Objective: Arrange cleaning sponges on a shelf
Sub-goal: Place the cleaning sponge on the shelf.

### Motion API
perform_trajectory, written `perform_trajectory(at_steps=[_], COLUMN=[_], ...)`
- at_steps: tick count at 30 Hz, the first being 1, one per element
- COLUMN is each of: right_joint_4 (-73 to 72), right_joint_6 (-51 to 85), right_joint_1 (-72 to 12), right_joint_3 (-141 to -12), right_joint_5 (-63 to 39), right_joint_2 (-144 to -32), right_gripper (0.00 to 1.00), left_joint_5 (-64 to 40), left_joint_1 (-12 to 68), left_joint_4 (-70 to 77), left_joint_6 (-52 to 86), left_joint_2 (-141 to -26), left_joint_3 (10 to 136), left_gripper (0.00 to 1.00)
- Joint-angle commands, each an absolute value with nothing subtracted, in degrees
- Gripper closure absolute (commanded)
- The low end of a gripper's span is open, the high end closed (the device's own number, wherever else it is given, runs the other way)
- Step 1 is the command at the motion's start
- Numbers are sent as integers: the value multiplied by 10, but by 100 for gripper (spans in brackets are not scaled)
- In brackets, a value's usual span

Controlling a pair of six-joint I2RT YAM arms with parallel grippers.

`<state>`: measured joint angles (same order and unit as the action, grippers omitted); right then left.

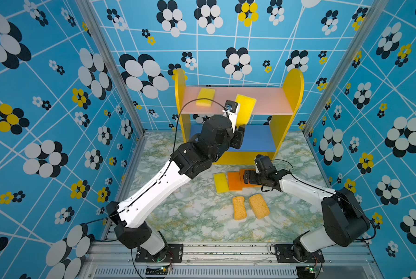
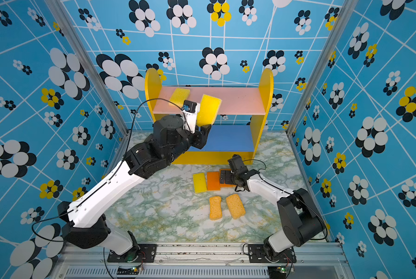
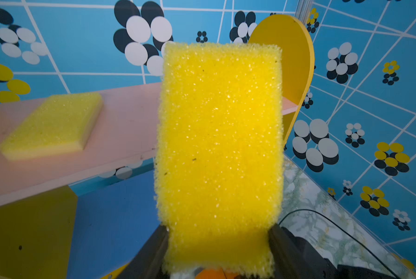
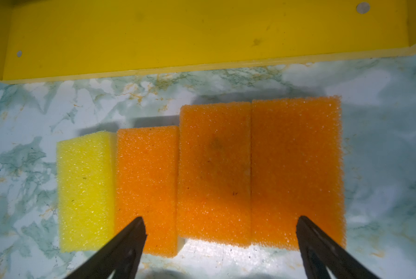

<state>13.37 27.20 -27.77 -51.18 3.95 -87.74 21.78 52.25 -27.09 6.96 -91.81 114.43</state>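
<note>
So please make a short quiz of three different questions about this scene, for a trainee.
1. True or false: the left gripper is shut on a yellow sponge.
2. How many orange flat sponges lie on the table in the right wrist view?
3. The sponge already on the shelf lies on: A) the pink board; B) the blue board; C) the base.

Key
1. True.
2. Three, beside one yellow sponge on the table, under the open right gripper.
3. A: placed sponge.
</note>
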Motion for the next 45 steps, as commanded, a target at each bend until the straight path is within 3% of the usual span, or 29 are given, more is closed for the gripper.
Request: perform_trajectory(at_steps=[1, 12, 45], right_joint_4=[159, 169, 165], right_joint_6=[287, 280, 272], right_joint_1=[-285, -287, -288], right_joint_3=[-513, -505, -512], right_joint_5=[40, 54, 41], right_joint_2=[-877, -855, -867], right_gripper=[1, 1, 1], left_joint_5=[242, 248, 239], left_joint_1=[519, 480, 417], left_joint_4=[-243, -263, -227], left_joint_6=[11, 9, 62], left_joint_2=[-966, -1147, -1215], left_joint_3=[1215, 1450, 1457], left_gripper=[44, 45, 47])
